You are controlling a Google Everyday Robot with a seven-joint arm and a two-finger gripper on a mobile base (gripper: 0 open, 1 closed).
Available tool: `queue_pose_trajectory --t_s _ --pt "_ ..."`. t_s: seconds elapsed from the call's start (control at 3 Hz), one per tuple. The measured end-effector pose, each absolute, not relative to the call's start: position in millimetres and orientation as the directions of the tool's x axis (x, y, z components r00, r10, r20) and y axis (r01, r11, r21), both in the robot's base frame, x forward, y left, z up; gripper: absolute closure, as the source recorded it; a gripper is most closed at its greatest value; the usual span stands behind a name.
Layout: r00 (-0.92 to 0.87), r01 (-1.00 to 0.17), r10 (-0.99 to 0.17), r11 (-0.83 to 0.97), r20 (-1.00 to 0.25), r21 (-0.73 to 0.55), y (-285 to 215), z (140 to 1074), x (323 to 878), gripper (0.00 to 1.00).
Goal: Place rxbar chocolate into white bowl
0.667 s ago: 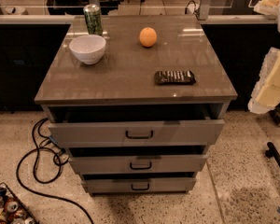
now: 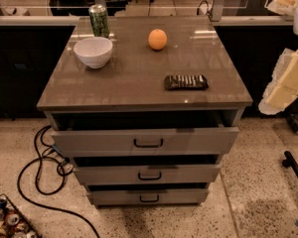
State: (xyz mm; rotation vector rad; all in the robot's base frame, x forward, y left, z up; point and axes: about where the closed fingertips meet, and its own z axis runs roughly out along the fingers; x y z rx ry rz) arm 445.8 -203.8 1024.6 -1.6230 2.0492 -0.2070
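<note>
The rxbar chocolate (image 2: 186,82), a flat dark wrapper with pale lettering, lies on the cabinet top near its front right. The white bowl (image 2: 93,51) stands upright at the back left of the top and looks empty. My gripper (image 2: 289,3) shows as a pale shape at the upper right edge of the view. It is off to the right of the cabinet, far from both the bar and the bowl. The pale arm body (image 2: 287,81) rises above it at the right edge.
A green drink can (image 2: 99,20) stands just behind the bowl. An orange (image 2: 158,39) sits at the back middle. The grey cabinet (image 2: 139,90) has its top drawer (image 2: 146,140) pulled out. A black cable (image 2: 39,172) loops on the floor at left.
</note>
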Motion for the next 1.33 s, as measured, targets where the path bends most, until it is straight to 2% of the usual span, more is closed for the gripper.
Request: queue_pose_trajectory --t_s 0.33,0.67,1.33 --pt "-0.11 -0.848 -0.911 0.294 -0.397 -0.44 -213.6 1010.2 474.3 0.0" --pt "-0.043 -0.846 -0.82 0.333 -0.57 -0.415 -214.7 978.4 529.1 0.0" --pt "-0.025 -0.897 -0.69 0.335 -0.724 -0.288 -197.6 933.4 595.3 0.0"
